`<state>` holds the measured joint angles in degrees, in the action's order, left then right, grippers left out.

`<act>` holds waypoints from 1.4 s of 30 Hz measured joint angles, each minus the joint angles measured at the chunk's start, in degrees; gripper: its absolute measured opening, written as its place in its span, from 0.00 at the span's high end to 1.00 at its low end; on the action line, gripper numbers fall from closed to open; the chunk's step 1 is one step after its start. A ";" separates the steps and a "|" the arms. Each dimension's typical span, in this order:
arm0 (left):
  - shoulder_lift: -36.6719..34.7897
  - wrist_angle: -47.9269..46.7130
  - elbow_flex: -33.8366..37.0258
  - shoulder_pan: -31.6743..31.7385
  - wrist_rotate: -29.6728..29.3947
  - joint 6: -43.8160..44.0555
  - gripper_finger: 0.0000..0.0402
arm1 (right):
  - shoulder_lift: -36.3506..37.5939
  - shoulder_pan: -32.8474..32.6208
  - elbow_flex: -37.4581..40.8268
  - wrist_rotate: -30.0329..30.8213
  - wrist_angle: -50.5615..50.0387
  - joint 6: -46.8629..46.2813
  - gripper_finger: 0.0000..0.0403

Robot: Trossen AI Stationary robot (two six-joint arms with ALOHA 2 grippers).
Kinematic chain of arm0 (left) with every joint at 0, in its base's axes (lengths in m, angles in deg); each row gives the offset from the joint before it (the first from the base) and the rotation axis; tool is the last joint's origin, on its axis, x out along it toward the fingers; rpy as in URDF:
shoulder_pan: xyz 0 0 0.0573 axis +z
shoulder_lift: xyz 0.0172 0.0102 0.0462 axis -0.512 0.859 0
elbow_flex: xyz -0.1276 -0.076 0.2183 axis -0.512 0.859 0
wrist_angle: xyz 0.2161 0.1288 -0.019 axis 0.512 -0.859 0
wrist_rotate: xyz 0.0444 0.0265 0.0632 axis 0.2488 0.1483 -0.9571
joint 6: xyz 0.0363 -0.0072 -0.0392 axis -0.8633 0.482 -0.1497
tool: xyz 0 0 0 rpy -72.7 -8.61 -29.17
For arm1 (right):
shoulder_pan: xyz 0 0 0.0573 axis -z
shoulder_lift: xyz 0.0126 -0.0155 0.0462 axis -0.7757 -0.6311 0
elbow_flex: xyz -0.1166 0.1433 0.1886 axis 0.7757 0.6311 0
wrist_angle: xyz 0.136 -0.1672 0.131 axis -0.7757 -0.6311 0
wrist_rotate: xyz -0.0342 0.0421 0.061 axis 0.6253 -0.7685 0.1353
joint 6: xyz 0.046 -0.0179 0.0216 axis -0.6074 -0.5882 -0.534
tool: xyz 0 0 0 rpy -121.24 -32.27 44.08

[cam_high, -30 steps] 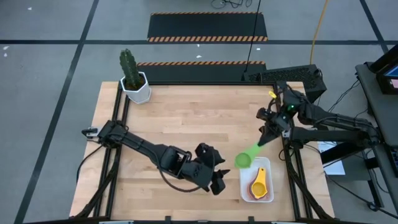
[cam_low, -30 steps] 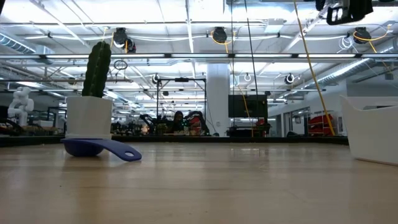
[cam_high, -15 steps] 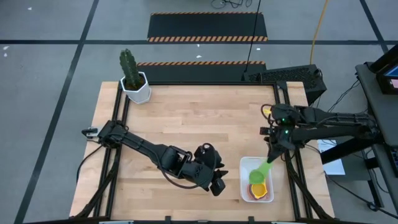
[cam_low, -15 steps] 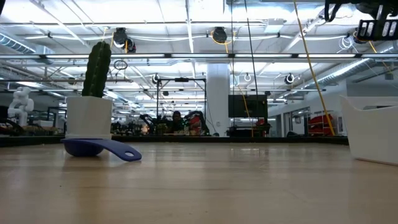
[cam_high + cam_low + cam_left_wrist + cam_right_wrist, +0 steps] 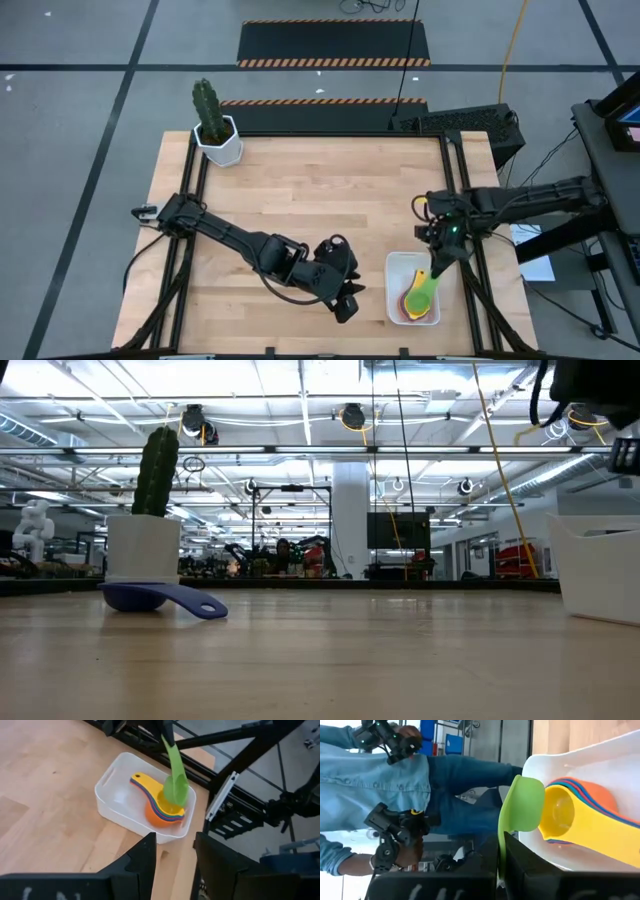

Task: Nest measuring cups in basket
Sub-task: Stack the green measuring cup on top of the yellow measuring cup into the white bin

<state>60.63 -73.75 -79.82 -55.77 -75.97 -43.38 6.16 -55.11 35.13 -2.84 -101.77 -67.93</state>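
- Holding the green cup by its flat handle, the right tool is pinched fully shut and hangs over the white basket at the desk's right front corner.
- Green cup sits tilted, bowl just above the yellow cup, which tops the nested stack inside the basket.
- Risk: let go at this tilt, the green cup may land on its rim or across the yellow handle and fail to seat. My guess only.
- Risk: the stack looks light; a push down off-centre could tip it or shove the basket toward the desk edge, which is just beside it.
- Risk: the left tool hangs high just beside the basket; a swing toward it could knock the basket.
- Left tool stands part open, nothing between its fingers in its own wrist view.
- Count, cups: one green in the tool; in the stack I make out yellow, orange, and thin red and blue rims, number of rims unclear; one dark blue cup lies alone on the desk near the cactus pot, seen only from the low camera.
- Count, others: one basket, one cactus pot, two arms, one person in a denim shirt beyond the desk.
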 joint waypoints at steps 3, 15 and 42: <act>0.00 -0.05 0.00 -0.24 0.69 -0.23 0.66 | 0.00 -1.60 3.79 -0.04 7.98 -4.13 1.00; 0.00 -0.48 0.00 -0.66 2.09 -1.67 0.66 | -0.01 -5.42 13.78 0.36 27.34 -17.96 1.00; 0.00 -0.45 0.00 1.79 2.09 -2.28 0.66 | -3.27 -4.72 14.01 1.49 26.82 -14.24 0.97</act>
<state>60.63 -74.20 -79.82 -53.98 -73.88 -45.66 2.88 -59.84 49.14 -1.34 -74.94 -82.17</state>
